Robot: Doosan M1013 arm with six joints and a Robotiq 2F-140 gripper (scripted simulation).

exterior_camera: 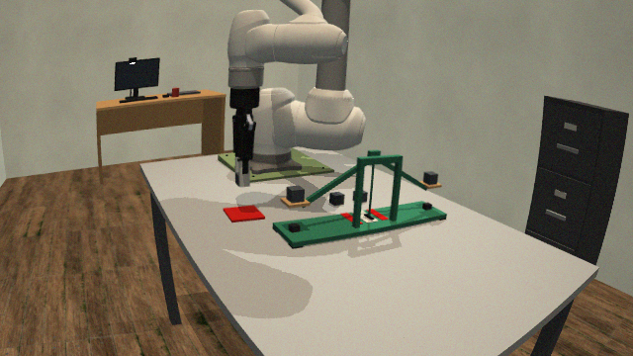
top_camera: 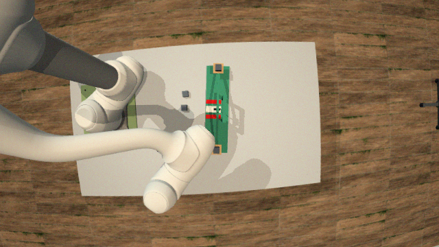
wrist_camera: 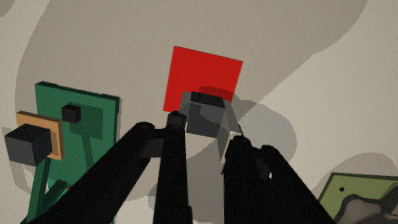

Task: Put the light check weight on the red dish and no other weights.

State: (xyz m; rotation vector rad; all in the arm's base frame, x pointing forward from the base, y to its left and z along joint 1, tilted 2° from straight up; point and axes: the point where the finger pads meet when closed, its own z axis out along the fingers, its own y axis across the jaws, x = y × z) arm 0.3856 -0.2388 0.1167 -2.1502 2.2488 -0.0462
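My gripper (exterior_camera: 242, 180) (wrist_camera: 203, 108) is shut on a dark cube weight (wrist_camera: 204, 120), held above the table near the red dish (exterior_camera: 244, 214) (wrist_camera: 202, 72). The dish lies flat and bare; the arm hides it in the top view. The green rocker balance (top_camera: 223, 137) (exterior_camera: 316, 233) (wrist_camera: 108, 115) carries one weight (top_camera: 218, 67) (exterior_camera: 430, 177) on its far pan and one weight (exterior_camera: 295, 193) (wrist_camera: 29, 145) on the pan nearer the dish. Its pointer (exterior_camera: 372, 188) hangs over the white field. Two more weights (top_camera: 185, 93) (top_camera: 184, 108) stand on the table beside the balance.
The arm's green base plate (top_camera: 132, 118) (exterior_camera: 316, 170) (wrist_camera: 350, 182) is at the table's back. The balance's upright frame (exterior_camera: 397, 190) and raised pans stand above its base, to the side of the gripper. The table's edge (exterior_camera: 198, 284) runs beyond the dish.
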